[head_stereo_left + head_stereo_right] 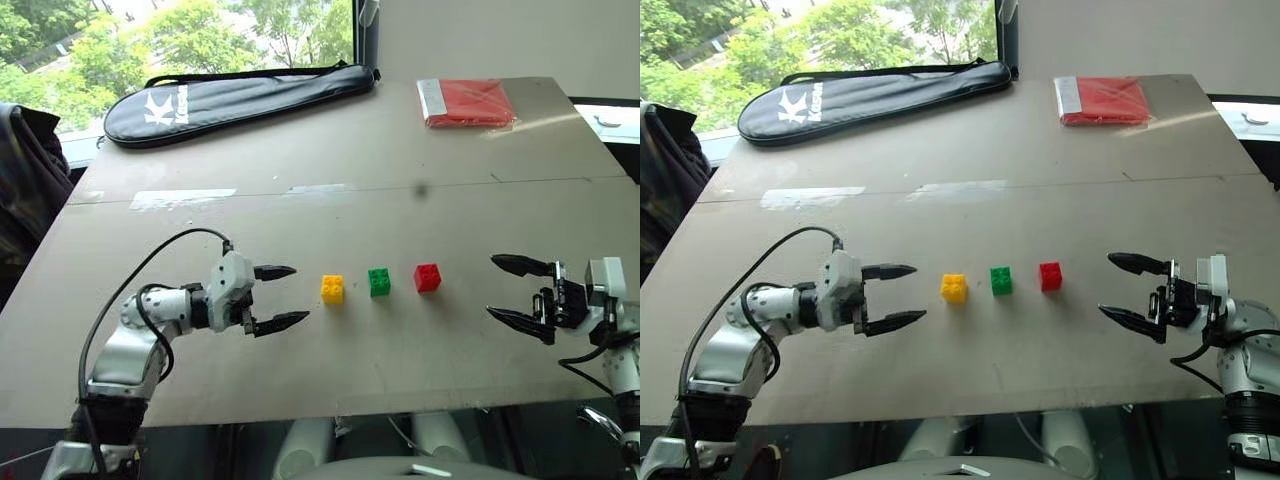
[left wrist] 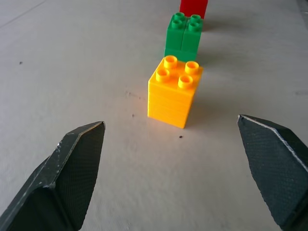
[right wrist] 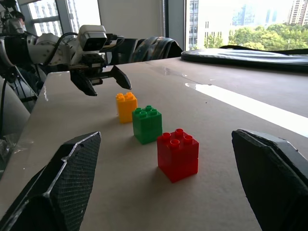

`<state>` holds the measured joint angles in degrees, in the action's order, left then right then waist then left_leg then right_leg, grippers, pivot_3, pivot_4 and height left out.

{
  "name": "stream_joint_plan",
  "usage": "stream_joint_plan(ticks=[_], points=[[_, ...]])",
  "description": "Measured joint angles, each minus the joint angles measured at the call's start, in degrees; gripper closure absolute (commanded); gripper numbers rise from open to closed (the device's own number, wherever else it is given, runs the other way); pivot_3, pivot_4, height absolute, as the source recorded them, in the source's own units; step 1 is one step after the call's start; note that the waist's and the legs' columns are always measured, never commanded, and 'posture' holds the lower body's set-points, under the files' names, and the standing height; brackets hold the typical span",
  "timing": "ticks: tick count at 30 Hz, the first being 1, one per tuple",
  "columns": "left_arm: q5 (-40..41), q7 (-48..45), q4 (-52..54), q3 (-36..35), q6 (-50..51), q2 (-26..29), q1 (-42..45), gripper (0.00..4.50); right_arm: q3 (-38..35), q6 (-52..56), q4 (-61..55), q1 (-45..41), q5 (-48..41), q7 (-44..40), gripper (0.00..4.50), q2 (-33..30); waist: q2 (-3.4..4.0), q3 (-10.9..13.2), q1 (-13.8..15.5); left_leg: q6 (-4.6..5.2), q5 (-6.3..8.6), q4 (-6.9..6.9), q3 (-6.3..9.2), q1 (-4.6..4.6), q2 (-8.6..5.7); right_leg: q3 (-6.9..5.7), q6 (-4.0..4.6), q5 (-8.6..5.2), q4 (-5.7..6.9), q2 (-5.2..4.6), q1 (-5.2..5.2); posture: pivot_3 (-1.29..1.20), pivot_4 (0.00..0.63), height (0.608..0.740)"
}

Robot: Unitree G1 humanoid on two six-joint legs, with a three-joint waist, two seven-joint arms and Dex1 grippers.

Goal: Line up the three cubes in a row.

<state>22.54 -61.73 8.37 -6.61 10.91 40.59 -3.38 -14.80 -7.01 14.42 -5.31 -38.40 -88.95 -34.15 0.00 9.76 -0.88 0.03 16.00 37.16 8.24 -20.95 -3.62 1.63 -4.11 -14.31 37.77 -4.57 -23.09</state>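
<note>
On the brown table (image 1: pixel 300 380), your left gripper (image 1: pixel 278 297) and right gripper (image 1: pixel 515 290) both stood spread and empty, flanking the row. The yellow cube (image 1: pixel 332 289), green cube (image 1: pixel 379 281) and red cube (image 1: pixel 427 277) sat evenly apart; you probably only needed to keep clear.

table (image 1: pixel 300 200): grey-brown, daylight glaring on far half
window (image 1: pixel 200 30): showing green trees outside
wall (image 1: pixel 480 35): plain, standing behind table's right
</note>
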Motion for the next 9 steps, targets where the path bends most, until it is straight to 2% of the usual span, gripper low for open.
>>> stream_joint_plan(ticks=[5,9], points=[[-1.08,5.37,2.29,-3.20,-0.21,-0.99,-8.41,0.02,-0.93,-0.63,-0.37,2.67,0.30,1.36,0.00,0.06,0.03,0.03,0.46,0.01,0.00,0.02,-0.04,-0.06,-0.03,-0.01,-0.01,0.00,-0.05,-0.05,0.00,0.00,0.150,0.732],[-1.59,6.27,2.32,-3.80,-2.19,-1.55,-10.32,0.02,-1.66,-1.01,0.75,3.80,1.30,1.69,0.00,-0.61,0.03,0.03,0.50,0.01,-0.01,0.07,-0.07,0.03,-0.03,-0.01,-0.01,0.00,-0.02,-0.04,0.07,0.00,0.150,0.732]])
